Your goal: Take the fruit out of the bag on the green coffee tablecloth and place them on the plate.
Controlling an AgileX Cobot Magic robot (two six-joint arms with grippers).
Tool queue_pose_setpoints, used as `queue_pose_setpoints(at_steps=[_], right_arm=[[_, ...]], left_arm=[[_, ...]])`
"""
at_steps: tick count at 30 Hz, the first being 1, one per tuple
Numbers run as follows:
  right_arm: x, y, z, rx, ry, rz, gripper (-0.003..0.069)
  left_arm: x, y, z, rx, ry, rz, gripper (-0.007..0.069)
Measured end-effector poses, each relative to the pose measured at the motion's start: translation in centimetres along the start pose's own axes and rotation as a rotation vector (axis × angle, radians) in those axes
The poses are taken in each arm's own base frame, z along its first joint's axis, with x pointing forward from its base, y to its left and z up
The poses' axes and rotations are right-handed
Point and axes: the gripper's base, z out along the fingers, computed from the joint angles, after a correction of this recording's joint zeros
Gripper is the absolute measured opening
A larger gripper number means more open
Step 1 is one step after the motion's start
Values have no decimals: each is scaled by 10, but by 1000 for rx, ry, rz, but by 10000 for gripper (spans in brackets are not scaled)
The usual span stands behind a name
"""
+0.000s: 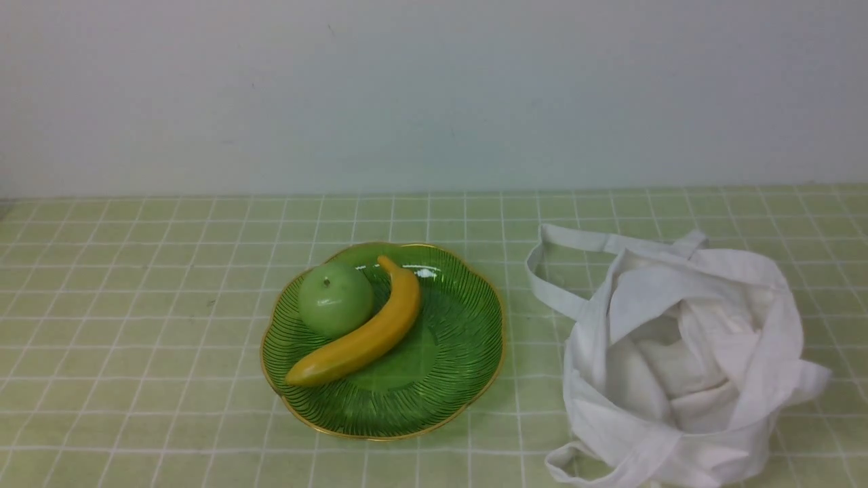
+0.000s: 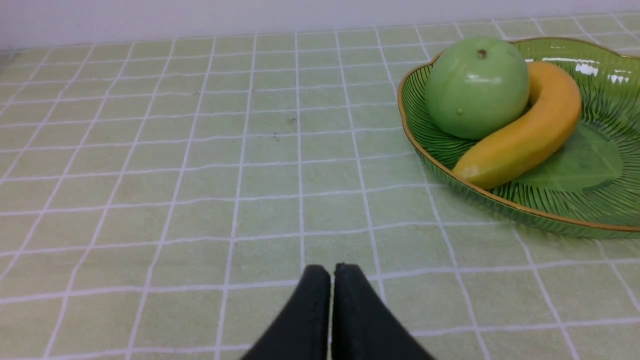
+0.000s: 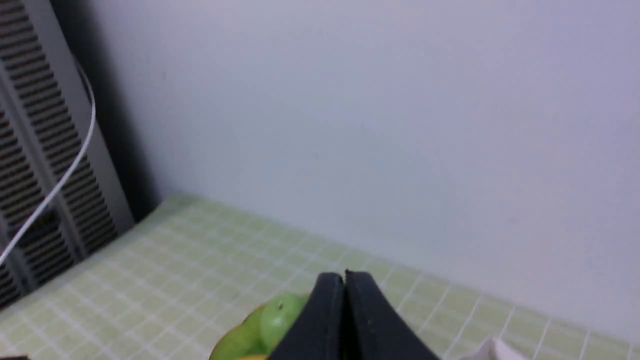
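- While the banana [image 1: 359,332] lies on the plate [image 1: 447,400], its long axis runs on a diagonal in the front view. The blunt end sits near the plate's front-left rim and the narrow stem tip points back toward the wall [image 1: 434,88].
- Its curve wraps round a green apple [image 1: 334,298], hollow side against the apple, and the two touch.
- The banana is smooth and yellow, shading to orange along its back. It is paler at the blunt end and darker at the stem tip.
- The plate is translucent green glass with fine dark ribs and a scalloped gold rim. It rests on the checked tablecloth [image 1: 135,325], left of the bag [image 1: 685,359] and apart from it.
- The bag is white cloth, crumpled, with its mouth gaping upward and one strap handle [image 1: 550,285] looping toward the plate.
- Folds hide the inside of the bag, and its lower edge is cut off by the front view.
- The left gripper [image 2: 332,272] has its black fingers pressed together with nothing between them. It is low over bare cloth, near the plate but apart from it, and that view cuts off the plate's far side.
- The right gripper [image 3: 345,277] is likewise pressed together and empty, raised and facing the wall.
- In the right wrist view the fingers cover most of the plate. Only part of the apple and a sliver of yellow show, and a blurred white scrap at the frame edge cannot be made out.
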Motion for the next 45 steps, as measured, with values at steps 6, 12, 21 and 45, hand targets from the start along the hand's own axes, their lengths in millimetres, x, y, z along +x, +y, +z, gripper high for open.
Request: queue_pose_setpoints(at_steps=[6,12,21,45], right_arm=[[60,-5,-45,-4,-293,-53,-14],[84,-6,-54,-13,-356,-39,-14],[99,-7,-49,-1,-247,-41,-14],[224,-42,-25,508,155,1,-15]], left_arm=[[0,0,0,0,0,0,-8],[0,0,0,0,0,0,-8],[0,0,0,0,0,0,-8],[0,0,0,0,0,0,-8]])
